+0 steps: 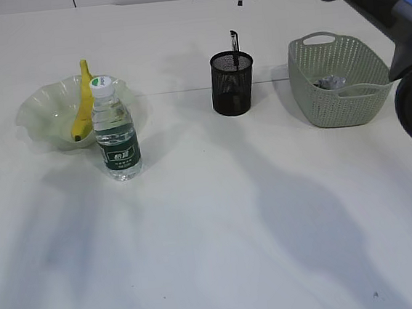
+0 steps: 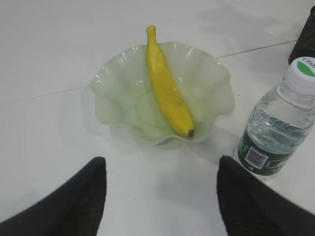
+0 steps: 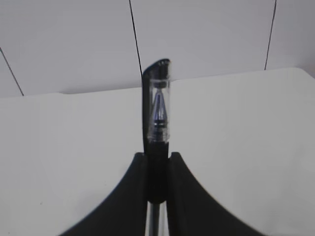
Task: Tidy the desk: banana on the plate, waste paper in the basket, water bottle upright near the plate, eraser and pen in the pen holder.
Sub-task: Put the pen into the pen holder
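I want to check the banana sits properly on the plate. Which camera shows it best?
The left wrist view: the banana lies across the plate, close and unobstructed. The exterior view shows it small, partly behind the water bottle. The right wrist view misses it.

The exterior camera looks down at a slant across the whole table (image 1: 216, 256). The left wrist camera hangs close above the plate (image 2: 118, 93) and bottle (image 2: 275, 132), both shared with the exterior view. The right wrist camera faces level, tight on a pen (image 3: 157, 118).
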### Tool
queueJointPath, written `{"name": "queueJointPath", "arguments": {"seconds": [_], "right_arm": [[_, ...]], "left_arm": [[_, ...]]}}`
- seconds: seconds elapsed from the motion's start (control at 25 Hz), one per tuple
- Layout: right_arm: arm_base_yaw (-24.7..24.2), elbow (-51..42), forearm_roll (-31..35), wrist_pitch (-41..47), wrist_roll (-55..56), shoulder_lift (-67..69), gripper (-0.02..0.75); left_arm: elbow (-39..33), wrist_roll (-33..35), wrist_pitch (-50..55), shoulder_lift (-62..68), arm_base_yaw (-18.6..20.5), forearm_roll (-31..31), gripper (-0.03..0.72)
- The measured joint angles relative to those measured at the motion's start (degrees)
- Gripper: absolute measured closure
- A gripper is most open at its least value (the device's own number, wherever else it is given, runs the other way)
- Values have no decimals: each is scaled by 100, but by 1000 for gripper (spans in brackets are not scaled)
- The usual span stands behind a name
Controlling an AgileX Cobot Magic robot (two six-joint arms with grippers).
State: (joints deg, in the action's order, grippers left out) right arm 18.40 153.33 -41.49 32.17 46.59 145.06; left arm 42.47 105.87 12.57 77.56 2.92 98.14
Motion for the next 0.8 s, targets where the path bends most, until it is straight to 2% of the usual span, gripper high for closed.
{"name": "queueJointPath", "arguments": {"seconds": [0.8], "right_arm": [[-3, -11, -49, -295, -13, 786, 687]], "left_arm": [[0, 154, -128, 0, 0, 0, 193]]}}
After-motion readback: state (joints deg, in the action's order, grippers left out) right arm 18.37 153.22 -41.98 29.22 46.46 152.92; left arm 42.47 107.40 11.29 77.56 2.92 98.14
